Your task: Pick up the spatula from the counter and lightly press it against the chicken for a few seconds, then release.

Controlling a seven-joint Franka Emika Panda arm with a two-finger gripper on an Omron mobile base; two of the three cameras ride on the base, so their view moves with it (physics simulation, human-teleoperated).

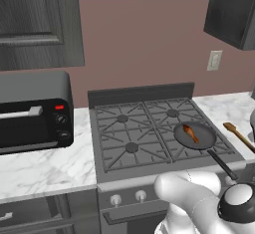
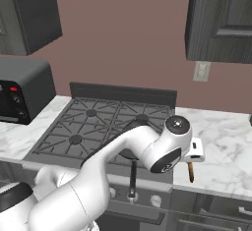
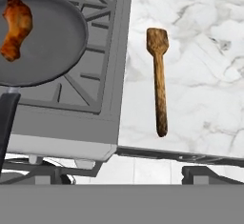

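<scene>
Spatula (image 3: 159, 82): wooden, lying flat on the marble counter (image 3: 205, 70) just right of the stove (image 3: 102, 82), untouched.
Likely light and stiff, with a dry grain that should not slip. It lies low, so there is little for the fingers to get under. Best hold looks like mid-handle, across its width, leaving the far blade end free for pressing. End effector (image 2: 195, 155) hangs above it, jaws spread, holding nothing. Chicken (image 3: 15, 27) sits in a dark pan (image 3: 55, 51) on the near right burner, pan handle jutting over the front edge. Counter is smooth and hard. Toaster oven (image 1: 32, 111) far left, dark cabinets overhead, brown-pink wall behind.
</scene>
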